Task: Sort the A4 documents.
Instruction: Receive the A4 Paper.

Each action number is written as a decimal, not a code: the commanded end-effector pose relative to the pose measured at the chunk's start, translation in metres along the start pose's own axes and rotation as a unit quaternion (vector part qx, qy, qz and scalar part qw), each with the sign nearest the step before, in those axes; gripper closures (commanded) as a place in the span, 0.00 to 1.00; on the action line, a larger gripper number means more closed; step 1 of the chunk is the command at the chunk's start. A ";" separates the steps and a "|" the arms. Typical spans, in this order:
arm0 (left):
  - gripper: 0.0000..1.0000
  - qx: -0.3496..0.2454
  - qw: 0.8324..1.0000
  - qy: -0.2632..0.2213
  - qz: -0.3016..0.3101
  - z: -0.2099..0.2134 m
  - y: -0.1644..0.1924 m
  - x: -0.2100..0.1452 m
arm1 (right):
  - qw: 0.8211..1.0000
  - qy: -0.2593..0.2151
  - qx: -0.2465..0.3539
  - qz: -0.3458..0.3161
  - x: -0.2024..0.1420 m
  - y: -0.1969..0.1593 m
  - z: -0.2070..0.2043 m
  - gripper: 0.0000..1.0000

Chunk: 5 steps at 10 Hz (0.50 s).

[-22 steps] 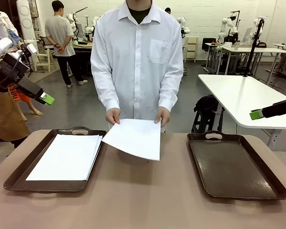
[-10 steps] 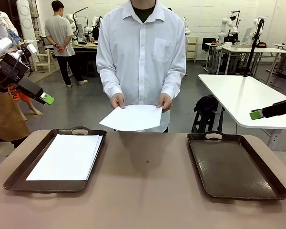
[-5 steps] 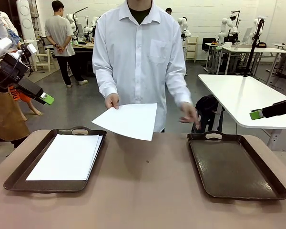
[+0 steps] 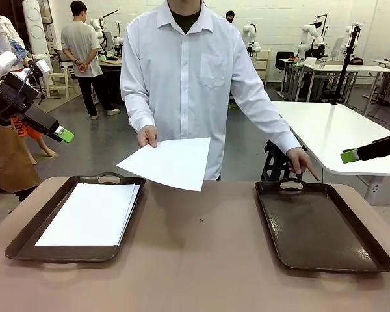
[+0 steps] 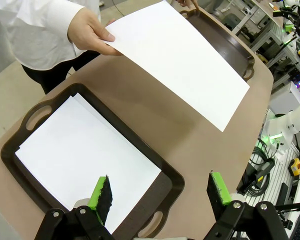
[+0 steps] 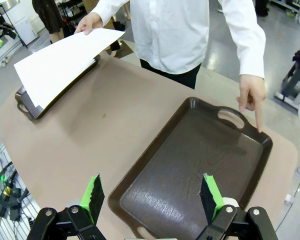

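Across far table edge: sheet (image 4: 166,162) held out in person's one hand (image 4: 147,136), above table between trays. Other hand (image 4: 301,160), earlier also on sheet, let go, swung over to empty tray (image 4: 320,224), index finger pointed down at its far rim. Likely signal: this sheet for that tray. Remaining A4 documents (image 4: 90,212) stacked in left tray (image 4: 26,237). Left gripper (image 5: 160,192) raised over stack, jaws spread, nothing held. Right gripper (image 6: 150,196) hovering over empty tray, jaws wide, nothing held.

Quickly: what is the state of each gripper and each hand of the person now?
Left gripper: open, empty.
Right gripper: open, empty.
One hand: holding a white sheet.
Other hand: pointing at the empty tray.
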State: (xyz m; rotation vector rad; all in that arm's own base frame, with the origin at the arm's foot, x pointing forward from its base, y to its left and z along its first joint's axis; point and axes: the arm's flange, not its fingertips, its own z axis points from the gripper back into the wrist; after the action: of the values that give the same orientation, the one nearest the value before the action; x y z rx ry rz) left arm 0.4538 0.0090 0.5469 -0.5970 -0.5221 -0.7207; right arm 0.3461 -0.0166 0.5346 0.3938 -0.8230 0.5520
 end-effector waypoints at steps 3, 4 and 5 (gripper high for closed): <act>0.01 -0.001 1.000 0.000 -0.007 0.001 0.001 -0.001 | 1.000 -0.003 0.008 -0.003 -0.001 -0.002 -0.002 0.00; 0.01 -0.001 1.000 0.000 -0.007 0.001 0.001 -0.001 | 1.000 -0.003 0.008 -0.003 -0.001 -0.002 -0.002 0.00; 0.01 -0.001 1.000 0.000 -0.007 0.001 0.001 -0.001 | 1.000 -0.003 0.008 -0.003 -0.001 -0.002 -0.002 0.00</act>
State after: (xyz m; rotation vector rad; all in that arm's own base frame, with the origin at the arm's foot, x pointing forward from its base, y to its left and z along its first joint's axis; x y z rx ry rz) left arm 0.4538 0.0090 0.5469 -0.5970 -0.5221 -0.7207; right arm 0.3461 -0.0166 0.5346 0.3938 -0.8230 0.5520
